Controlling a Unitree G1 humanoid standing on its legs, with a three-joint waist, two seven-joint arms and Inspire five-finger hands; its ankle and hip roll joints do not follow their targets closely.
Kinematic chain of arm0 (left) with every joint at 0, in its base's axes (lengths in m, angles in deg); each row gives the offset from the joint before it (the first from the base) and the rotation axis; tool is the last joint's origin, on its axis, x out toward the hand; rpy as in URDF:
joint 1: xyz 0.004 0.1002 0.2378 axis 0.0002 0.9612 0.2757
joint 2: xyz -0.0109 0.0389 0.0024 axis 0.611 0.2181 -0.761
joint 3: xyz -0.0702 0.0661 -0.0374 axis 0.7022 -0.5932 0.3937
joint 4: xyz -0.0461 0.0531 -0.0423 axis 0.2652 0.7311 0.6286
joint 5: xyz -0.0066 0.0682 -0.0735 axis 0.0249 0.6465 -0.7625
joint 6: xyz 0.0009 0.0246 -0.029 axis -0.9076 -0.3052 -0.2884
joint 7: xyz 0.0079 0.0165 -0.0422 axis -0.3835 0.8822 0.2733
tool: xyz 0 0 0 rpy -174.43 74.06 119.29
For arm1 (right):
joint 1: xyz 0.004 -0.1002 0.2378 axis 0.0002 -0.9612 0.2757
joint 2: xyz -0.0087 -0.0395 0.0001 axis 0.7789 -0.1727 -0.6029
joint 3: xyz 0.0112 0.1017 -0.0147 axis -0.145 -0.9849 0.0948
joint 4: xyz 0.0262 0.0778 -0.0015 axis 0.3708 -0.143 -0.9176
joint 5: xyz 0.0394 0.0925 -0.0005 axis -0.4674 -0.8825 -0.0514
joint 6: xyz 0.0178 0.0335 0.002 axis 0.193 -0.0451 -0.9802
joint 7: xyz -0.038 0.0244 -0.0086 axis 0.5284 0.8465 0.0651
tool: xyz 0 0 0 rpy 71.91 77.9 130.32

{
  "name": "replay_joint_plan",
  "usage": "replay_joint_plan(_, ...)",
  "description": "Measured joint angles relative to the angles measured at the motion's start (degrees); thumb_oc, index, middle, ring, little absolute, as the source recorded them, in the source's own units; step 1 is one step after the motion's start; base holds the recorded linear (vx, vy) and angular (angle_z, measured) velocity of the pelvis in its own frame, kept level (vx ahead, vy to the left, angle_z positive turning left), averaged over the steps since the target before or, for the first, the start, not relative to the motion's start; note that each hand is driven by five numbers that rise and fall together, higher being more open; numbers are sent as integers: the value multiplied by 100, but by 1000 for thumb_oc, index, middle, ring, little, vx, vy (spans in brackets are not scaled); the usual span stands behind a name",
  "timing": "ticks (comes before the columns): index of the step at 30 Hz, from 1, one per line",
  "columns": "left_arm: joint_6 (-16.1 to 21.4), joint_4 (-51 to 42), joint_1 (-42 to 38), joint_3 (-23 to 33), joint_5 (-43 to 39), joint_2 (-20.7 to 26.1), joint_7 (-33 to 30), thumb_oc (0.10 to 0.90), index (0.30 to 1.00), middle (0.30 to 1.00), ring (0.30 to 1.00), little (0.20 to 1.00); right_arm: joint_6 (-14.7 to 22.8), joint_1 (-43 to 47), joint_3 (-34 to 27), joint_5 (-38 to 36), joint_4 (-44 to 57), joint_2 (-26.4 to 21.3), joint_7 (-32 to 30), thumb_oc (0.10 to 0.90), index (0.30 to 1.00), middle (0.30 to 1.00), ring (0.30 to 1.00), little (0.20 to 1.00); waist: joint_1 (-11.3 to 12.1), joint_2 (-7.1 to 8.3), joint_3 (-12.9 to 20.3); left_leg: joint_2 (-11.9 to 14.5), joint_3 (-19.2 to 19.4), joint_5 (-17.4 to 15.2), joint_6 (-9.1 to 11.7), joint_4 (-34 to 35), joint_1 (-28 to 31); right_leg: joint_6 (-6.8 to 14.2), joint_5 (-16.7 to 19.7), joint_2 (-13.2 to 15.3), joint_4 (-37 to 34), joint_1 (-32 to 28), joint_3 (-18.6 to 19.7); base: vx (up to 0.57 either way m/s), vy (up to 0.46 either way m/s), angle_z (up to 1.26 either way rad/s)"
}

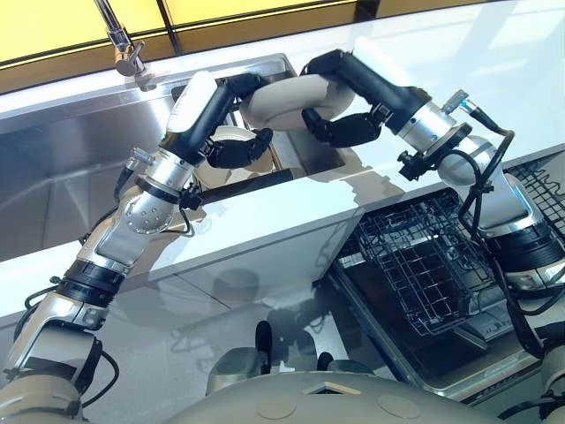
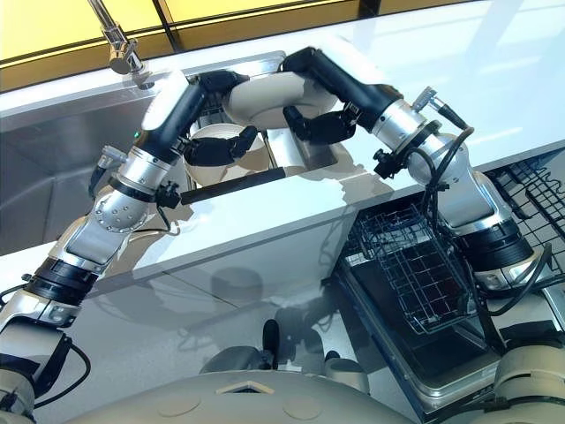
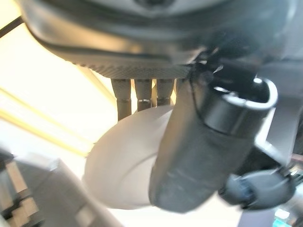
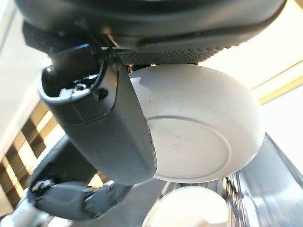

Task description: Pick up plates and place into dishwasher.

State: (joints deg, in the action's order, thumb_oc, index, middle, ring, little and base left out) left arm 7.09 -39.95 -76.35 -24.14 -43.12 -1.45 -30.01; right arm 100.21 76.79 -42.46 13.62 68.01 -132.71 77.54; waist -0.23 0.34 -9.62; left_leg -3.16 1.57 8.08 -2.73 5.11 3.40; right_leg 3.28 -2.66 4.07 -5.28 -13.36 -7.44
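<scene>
Both arms reach over the right end of the stainless sink, close under the faucet. The right hand holds a white plate lifted above the sink's rim, with the thumb curled across the plate's underside; the right wrist view shows that thumb lying over the round foot ring of the plate while the fingers are hidden behind it. The left hand is at the same height, its fingers and thumb closed on the other edge of the same white plate; in the left wrist view the dark thumb crosses the front of this pale dish and the fingers run down behind it. The two hands are near each other but apart. To the robot's right, below the white counter, the dishwasher's dark wire rack is pulled out over the open door.
</scene>
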Motion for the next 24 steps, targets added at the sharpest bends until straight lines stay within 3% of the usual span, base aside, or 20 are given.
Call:
replay_joint_plan(8, -169, -169, -5, 1002, -323, 12, -568, 800, 900, 900, 900, 900, 102, -15, -807, 54, -16, 50, -777, 100, 300, 300, 300, 200, -102, 0, 0, 13, 63, -5, 4, 0, 17, 0, 1, -1, -1, 9, 87, -3, 1, -3)
replay_joint_plan(16, -467, -39, -4, 1277, -570, 161, -570, 800, 900, 900, 900, 900, 196, -434, -1444, 455, -368, -139, -1725, 100, 300, 300, 300, 200, -126, 0, 0, 14, 131, -28, 2, 0, 50, 0, 1, 6, 1, 11, 197, -4, 1, -4)
replay_joint_plan(22, -507, 13, 206, 1593, -897, 185, -530, 800, 900, 900, 900, 900, 99, -1369, -2520, 928, -675, -139, -3329, 100, 300, 300, 300, 200, -153, 0, 0, 18, 221, -59, -4, 1, 50, 0, 1, 17, 2, 44, 250, 3, 1, -6)
replay_joint_plan(24, -506, 53, 218, 1622, -917, 186, -529, 800, 900, 900, 900, 900, 55, -1416, -2606, 927, -692, -139, -3459, 100, 300, 300, 300, 200, -168, 0, 0, 18, 229, -62, -5, 1, 52, 0, 2, 18, 2, 45, 256, 1, 1, -3)
